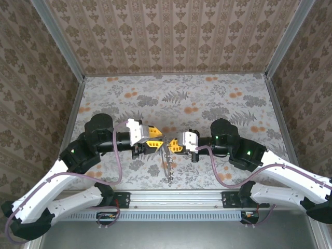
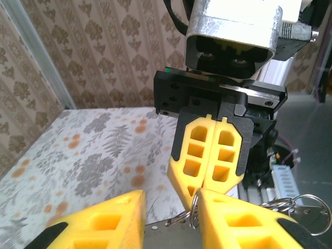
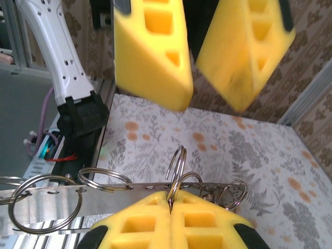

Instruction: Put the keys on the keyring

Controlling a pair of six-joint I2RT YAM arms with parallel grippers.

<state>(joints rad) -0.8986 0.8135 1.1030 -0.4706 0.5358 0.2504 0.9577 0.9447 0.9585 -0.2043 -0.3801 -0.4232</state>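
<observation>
RIGHT: yellow-fingered right gripper (image 3: pixel 170 199) clenched on thin silver metal keyring (image 3: pixel 175 174), upright at fingertips | LEFT: left gripper (image 2: pixel 171 201) released, jaws parted | KEYRING: aloft between both grippers, above floral-patterned table (image 1: pixel 207 98), near middle

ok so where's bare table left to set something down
Beyond the left gripper and right gripper, the far half of the table up to the back wall is bare. The middle is crowded: they meet there, the right shut on a split ring, a metal strip running toward the near rail.
</observation>
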